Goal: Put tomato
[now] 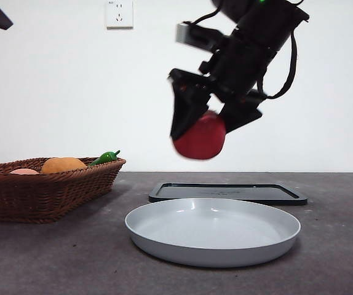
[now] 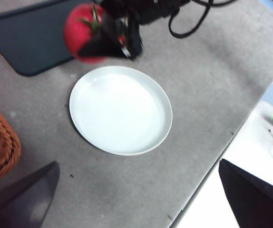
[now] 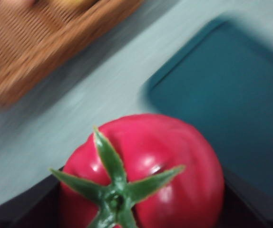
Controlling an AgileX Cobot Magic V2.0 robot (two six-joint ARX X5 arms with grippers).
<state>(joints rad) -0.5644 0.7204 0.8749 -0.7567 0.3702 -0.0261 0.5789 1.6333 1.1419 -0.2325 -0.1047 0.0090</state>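
Red and glossy, the tomato (image 1: pixel 199 137) hung in the air, clamped between the two black jaws of the right gripper (image 1: pixel 205 130), which reached down from the upper right of the front view. One jaw pressed its left flank and the other its upper right, so most of the fruit bulged out below the jaw tips. In the right wrist view the tomato (image 3: pixel 143 171) filled the space between the jaws, its green star-shaped stem cap facing the camera. The left wrist view showed the same tomato (image 2: pixel 83 31) in the other arm's grip, held above the table beyond the far rim of the plate.

Below it, well apart, lay a shallow grey plate (image 1: pixel 213 231) on the dark table (image 1: pixel 336 258); the tomato was roughly over the plate's back half, clear of it. Just behind the plate lay a flat black tray (image 1: pixel 228 193). To the left stood a wicker basket (image 1: pixel 41 190) holding an orange round fruit (image 1: pixel 63 165), a pale pinkish fruit (image 1: pixel 24 171) and a green pepper (image 1: pixel 106 157).

The left gripper (image 2: pixel 136 199) waited high over the near table edge, its jaws set wide apart and holding nothing; only a dark tip showed at the top left corner of the front view
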